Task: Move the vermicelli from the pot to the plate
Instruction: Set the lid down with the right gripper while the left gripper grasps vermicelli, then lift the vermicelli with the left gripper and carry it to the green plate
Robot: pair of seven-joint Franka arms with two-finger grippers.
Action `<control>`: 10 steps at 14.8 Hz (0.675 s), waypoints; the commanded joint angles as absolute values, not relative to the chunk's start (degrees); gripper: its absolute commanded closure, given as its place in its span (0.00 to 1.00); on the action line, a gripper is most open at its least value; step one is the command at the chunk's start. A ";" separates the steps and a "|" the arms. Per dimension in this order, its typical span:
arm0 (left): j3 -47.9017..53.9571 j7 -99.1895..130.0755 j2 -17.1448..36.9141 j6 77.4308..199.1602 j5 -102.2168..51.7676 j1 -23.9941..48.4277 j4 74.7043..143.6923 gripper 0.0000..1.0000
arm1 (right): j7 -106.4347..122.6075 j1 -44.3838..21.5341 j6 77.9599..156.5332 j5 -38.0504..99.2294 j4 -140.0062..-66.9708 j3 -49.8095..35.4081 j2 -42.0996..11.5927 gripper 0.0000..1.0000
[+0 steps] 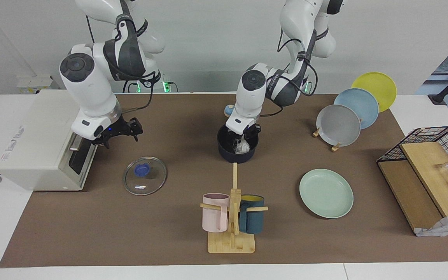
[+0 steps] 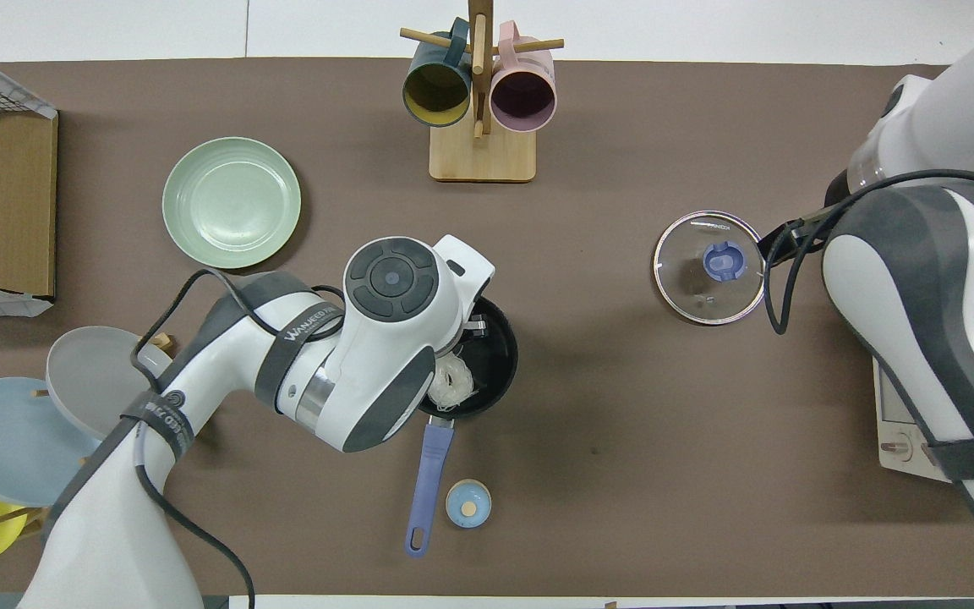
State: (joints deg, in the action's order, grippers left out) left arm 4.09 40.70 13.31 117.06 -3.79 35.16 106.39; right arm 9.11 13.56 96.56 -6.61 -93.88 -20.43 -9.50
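Down inside the pot (image 1: 236, 149) my left gripper (image 1: 243, 140) pinches the vermicelli (image 1: 242, 147), jaws closed on it. Grasp step, I'd say; next, lift clear and swing toward four o'clock, facing view, onto the plate (image 1: 326, 193). Right gripper (image 1: 119, 131) waits above the glass lid (image 1: 145, 175), jaws open.

A robotics lab, probably, dressed as a kitchen: two white arms stand at a worktop (image 1: 177, 249) under a brown mat (image 1: 91, 233), with a mug rack (image 1: 232, 217), stacked plates (image 1: 356, 112) and a white oven (image 1: 41, 140) before bare walls.
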 commanded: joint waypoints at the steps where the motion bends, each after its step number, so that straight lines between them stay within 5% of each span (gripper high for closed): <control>1: 3.95 38.94 10.63 107.09 -6.50 31.92 100.22 1.00 | 6.86 14.59 91.86 -4.40 -94.48 -20.74 -4.50 0.00; 6: 3.61 26.30 15.98 90.88 -10.02 15.84 80.62 1.00 | 5.72 14.23 90.44 -4.04 -97.91 -20.83 -0.35 0.00; 8: 3.52 20.51 17.05 93.32 -9.67 10.14 79.89 1.00 | 5.19 12.93 89.74 -1.15 -96.42 -18.39 -0.79 0.00; 10: 3.52 14.79 19.84 97.28 -9.41 5.55 79.89 1.00 | 5.01 3.73 89.03 -0.62 -96.42 -6.83 -0.18 0.00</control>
